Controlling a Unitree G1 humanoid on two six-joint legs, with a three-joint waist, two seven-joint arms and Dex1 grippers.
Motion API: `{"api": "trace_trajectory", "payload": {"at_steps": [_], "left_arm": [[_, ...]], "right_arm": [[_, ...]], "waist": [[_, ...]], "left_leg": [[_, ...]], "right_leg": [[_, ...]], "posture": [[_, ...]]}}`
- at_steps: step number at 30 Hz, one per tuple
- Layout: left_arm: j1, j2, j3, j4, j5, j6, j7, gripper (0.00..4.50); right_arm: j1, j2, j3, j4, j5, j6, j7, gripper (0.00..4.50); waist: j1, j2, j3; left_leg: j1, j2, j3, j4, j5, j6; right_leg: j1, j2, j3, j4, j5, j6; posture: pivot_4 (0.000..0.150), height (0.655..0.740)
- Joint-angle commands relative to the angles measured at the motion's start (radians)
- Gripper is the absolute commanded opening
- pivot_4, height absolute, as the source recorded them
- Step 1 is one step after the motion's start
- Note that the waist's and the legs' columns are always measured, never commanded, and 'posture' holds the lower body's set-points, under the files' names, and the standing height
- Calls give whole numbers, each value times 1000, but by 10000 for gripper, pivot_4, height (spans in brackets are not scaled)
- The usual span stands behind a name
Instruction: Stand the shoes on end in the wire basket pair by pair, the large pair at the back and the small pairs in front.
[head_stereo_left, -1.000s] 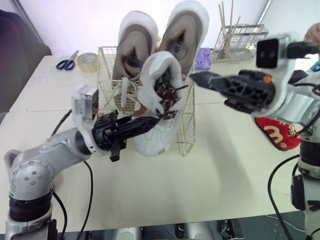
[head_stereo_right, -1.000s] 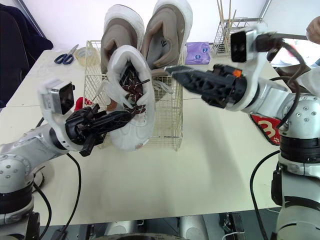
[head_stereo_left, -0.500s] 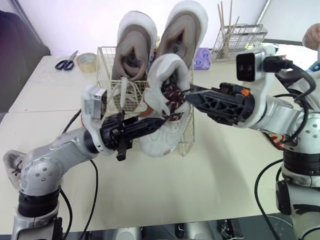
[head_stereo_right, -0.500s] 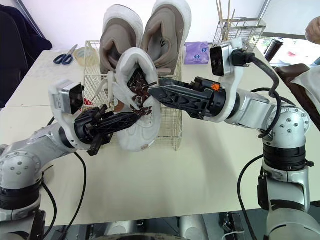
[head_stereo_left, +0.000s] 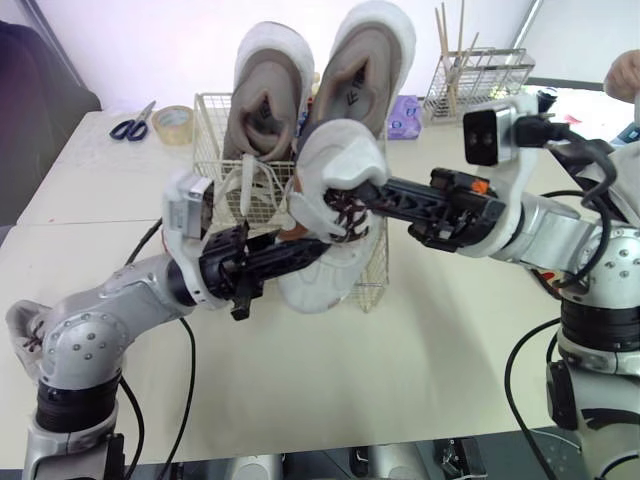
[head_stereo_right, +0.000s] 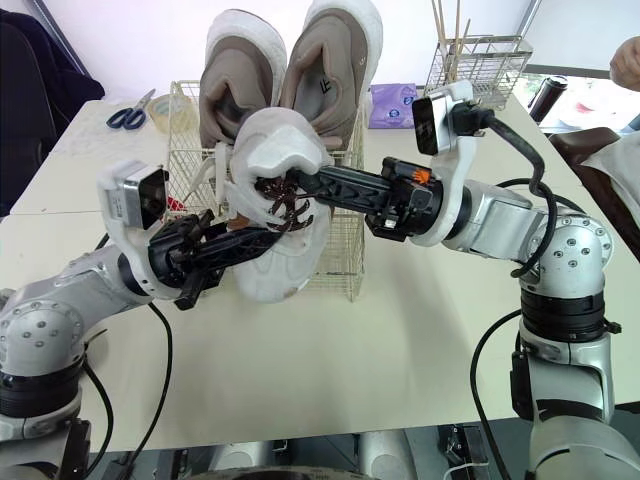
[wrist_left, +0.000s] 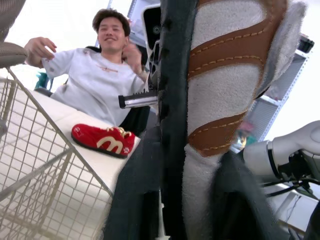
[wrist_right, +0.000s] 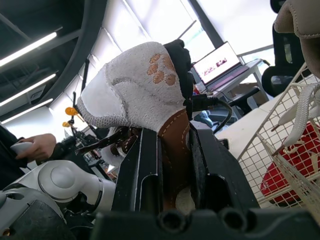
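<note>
On the table (head_stereo_left: 400, 370), a wire basket (head_stereo_left: 212, 150) stands near the middle of the far edge. A pair of large tan shoes (head_stereo_left: 360, 70) stands on end, side by side, against its back wall, with the openings facing the near edge and the tops rising well above the rim. White laces (head_stereo_left: 240, 190) hang from the left shoe into the basket. Something red (head_stereo_right: 172, 207) shows through the mesh at the basket's left side, but it cannot be told whether it lies inside. The small white shoe (head_stereo_left: 335, 155), with brown trim and dark brown laces, is not in the basket. It is held up on the near side of the front wall, covering part of that wall, with its upper end well above the front rim. The left gripper (head_stereo_left: 315, 250) reaches in from the left and low, its fingers clamped on the shoe's white and brown side, as the left wrist view shows. The right gripper (head_stereo_left: 362, 195) comes from the right, and its fingers pinch a brown leather part at the shoe's opening. Scissors (head_stereo_left: 133, 124) and a tape roll (head_stereo_left: 175, 122) lie at the far left corner. A purple packet (head_stereo_left: 405, 115) lies just to the right of the basket. A second wire rack (head_stereo_left: 480, 85) at the far right corner holds wooden sticks (head_stereo_left: 452, 40) upright. A red slipper (wrist_left: 102, 140) lies on the table's right side, and a person in a grey top (wrist_left: 100, 75) sits beyond it.
</note>
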Motion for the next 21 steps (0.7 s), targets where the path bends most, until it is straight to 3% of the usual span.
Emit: {"api": "trace_trajectory", "payload": {"at_steps": [1,3,8,12,21], "left_arm": [[15,47,46,-21,-1,-5,-5,31084],[36,81,70,-35,-1,-7,-11,40556],[97,207,220,-61,-45,-5,11,40556],[178,340,365,-79,-59,20,8,40556],[249,448,444,-145,-37,26,73,40556]], "right_arm": [[-59,-9,-30,-35,22,-18,11,2016],[-78,-15,-36,-33,1,-23,9,2016],[-152,-61,-74,-1,-106,-50,45,2016],[-204,-99,-98,57,-282,-123,121,2016],[-130,-44,-10,84,-671,-328,298,2016]], "waist": [[0,0,0],[-1,0,0],[-2,0,1],[1,0,1],[-1,0,1]], "left_leg": [[0,0,0,0,0,0],[0,0,0,-1,0,0],[0,0,0,-1,0,0],[-1,0,1,-2,0,0],[-1,1,2,-3,0,0]], "right_leg": [[0,0,0,0,0,0],[0,0,0,0,0,0],[-1,0,0,0,0,0],[-2,0,0,-2,-1,-2],[-2,0,0,-5,-1,-2]], "posture": [[1500,7400],[1500,7400],[1500,7400],[1500,7400],[1500,7400]]}}
